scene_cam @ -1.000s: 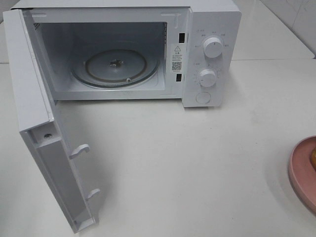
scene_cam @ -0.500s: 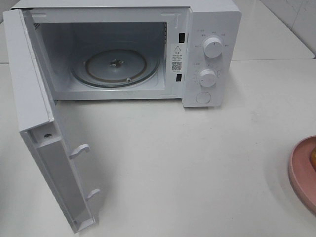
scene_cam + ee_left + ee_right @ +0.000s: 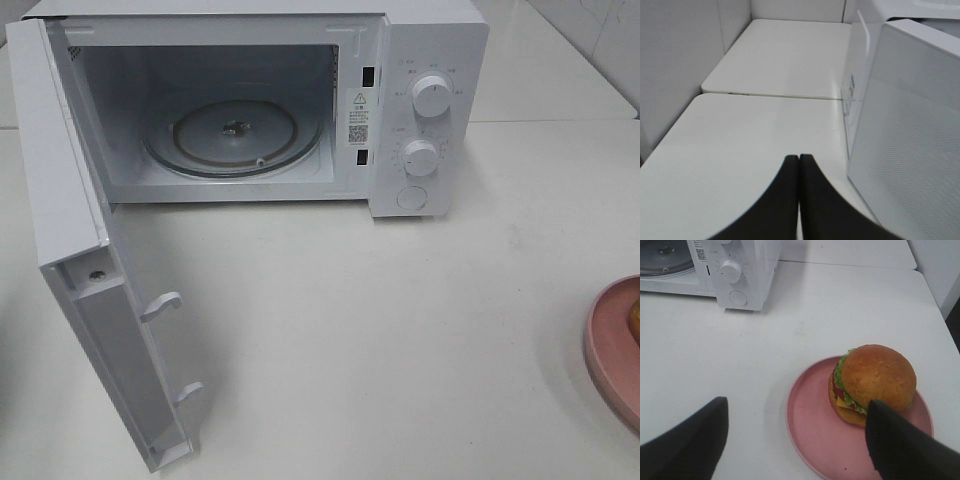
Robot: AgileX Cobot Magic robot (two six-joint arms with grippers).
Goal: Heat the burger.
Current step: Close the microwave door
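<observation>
The burger (image 3: 871,382) is sitting on the pink plate (image 3: 812,425) on the surface (image 3: 400,330), well apart from the open microwave (image 3: 425,60), whose door (image 3: 90,290) is swinging out toward the left side. The right gripper (image 3: 795,440) is hanging above the plate with its fingers spread wide, holding nothing; the left gripper (image 3: 799,200) is pressed together and empty beside the door's outer face. A grasp could be going wrong if the fingers squeeze the soft bun and shift the layers, or if they catch the plate rim and drag it. The carry is also risking a bump on the microwave's frame. The high view is showing the turntable (image 3: 235,135) bare and only the plate's edge; the right wrist view alone is showing the whole burger.
</observation>
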